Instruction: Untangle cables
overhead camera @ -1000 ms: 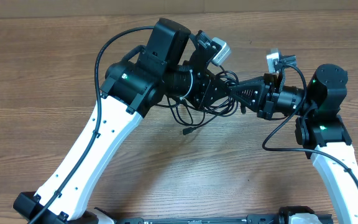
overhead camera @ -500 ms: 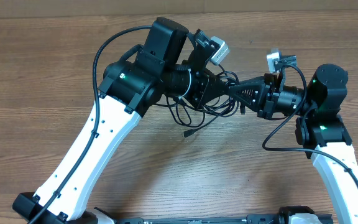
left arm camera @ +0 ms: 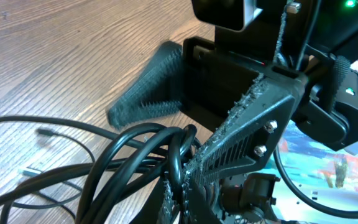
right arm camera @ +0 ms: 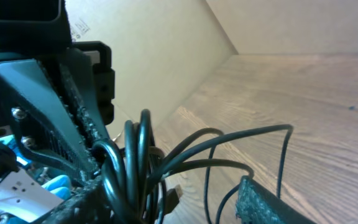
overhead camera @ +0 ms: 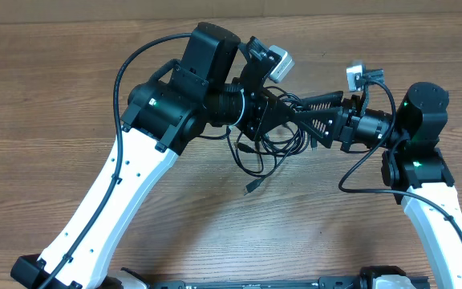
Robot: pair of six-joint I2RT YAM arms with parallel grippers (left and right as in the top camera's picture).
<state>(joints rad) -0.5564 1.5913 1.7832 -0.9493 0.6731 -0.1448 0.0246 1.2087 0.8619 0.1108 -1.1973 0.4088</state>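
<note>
The cables point(overhead camera: 265, 152) are thin black cords bunched in loops above the wooden table, with one plug end point(overhead camera: 251, 186) trailing toward the front. My left gripper point(overhead camera: 284, 112) is shut on several strands of the bundle; in the left wrist view the cables point(left arm camera: 135, 155) curl out from its pinched fingertips, left gripper point(left arm camera: 183, 202). My right gripper point(overhead camera: 307, 114) faces it from the right, open, its fingers on either side of the left fingertips. In the right wrist view the cables point(right arm camera: 132, 168) hang between the spread fingers of my right gripper point(right arm camera: 166, 208), close to the left finger point(right arm camera: 73, 205).
The wooden table point(overhead camera: 70, 88) extends all round the two arms. A thicker black arm cable point(overhead camera: 363, 172) loops beside the right arm. Both wrist cameras point(overhead camera: 277, 63) sit close together above the bundle.
My right gripper has opened and let go of the bundle. The loops have sagged and the plug end has dropped toward the front. The left gripper stays shut on the cords.
</note>
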